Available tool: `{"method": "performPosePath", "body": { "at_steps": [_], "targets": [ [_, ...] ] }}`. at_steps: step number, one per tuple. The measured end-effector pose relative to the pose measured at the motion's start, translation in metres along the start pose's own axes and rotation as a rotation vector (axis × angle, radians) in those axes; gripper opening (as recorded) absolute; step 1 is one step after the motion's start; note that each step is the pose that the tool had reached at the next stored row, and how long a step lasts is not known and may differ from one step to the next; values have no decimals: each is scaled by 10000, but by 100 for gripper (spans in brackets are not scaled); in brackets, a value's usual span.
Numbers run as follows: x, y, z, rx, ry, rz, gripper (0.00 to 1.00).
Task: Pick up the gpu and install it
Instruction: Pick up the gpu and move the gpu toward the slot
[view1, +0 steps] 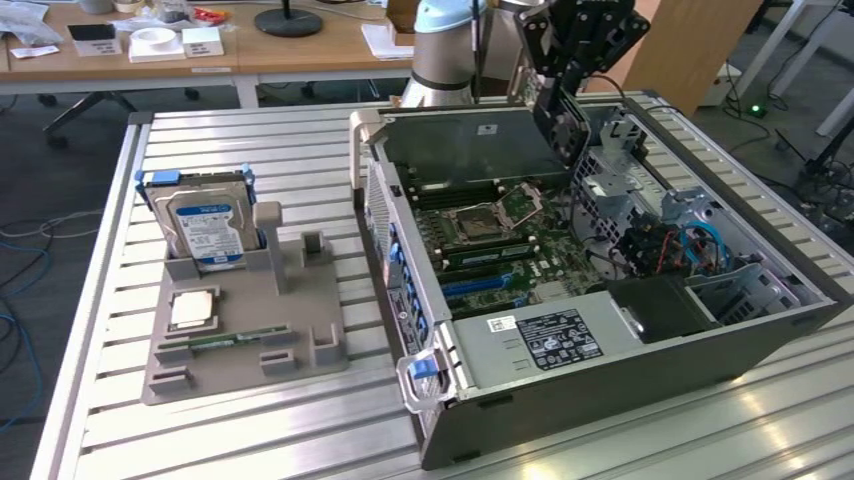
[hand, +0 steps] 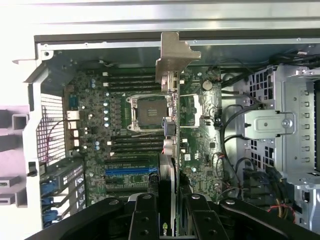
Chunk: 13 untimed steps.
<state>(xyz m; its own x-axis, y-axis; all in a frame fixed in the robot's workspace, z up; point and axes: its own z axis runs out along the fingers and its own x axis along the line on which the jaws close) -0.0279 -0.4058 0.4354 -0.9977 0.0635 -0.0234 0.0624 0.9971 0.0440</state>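
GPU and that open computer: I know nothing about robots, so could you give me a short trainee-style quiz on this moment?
1. True or false: the gripper is shut on the gpu.
2. Where is the gpu? A) on the floor B) held over the open computer case C) fully seated in a motherboard slot
3. Which silver part with a blue-white label stands on the grey holder?
Key: 1 true; 2 B; 3 the hard drive.

gpu (hand: 170, 150) dark, silver bracket; motherboard (view1: 487, 235) green; hard drive (view1: 207, 228) label blue-white; end effector (hand: 171, 212) black.
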Motion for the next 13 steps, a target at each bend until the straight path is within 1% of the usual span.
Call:
{"method": "performPosePath", "body": {
  "at_steps": [13],
  "targets": [
    [-429,28,12,0,0,-2,26]
  ]
}}
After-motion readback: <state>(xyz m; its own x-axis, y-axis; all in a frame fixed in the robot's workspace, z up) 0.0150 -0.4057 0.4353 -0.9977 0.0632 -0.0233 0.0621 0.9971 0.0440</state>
